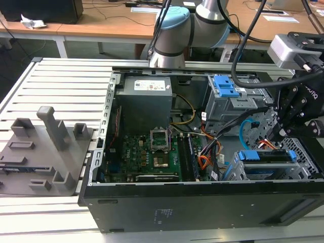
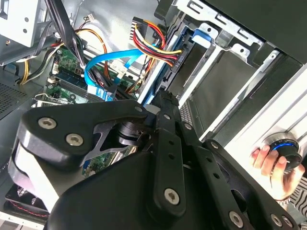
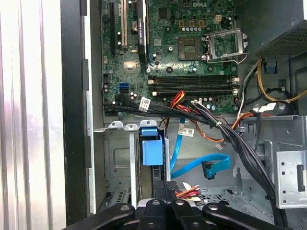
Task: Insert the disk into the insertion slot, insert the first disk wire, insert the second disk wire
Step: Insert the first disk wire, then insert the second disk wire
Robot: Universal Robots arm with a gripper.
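Note:
The disk point(image 1: 267, 171) in its blue caddy point(image 3: 151, 148) sits inside the insertion slot point(image 1: 234, 173), a low grey cage at the case's corner on the exterior view's right. My gripper point(image 1: 280, 134) hangs just behind that cage. In both wrist views its fingers point(image 2: 164, 98) are pressed together at the black plug of the red, yellow and black disk wire point(image 2: 153, 43), right at the disk's rear edge. The same wire point(image 3: 188, 193) emerges beside the fingertips point(image 3: 165, 188). A blue flat disk wire point(image 3: 201, 165) loops nearby, its plug hanging free.
A taller grey cage with a blue latch point(image 1: 225, 87) stands behind the gripper. Bundled black cables point(image 3: 230, 139) cross above the motherboard point(image 1: 152, 152). A person's hand point(image 2: 268, 163) grips a knob outside the case. Grey fixtures point(image 1: 45, 147) stand on the slatted table at the exterior view's left.

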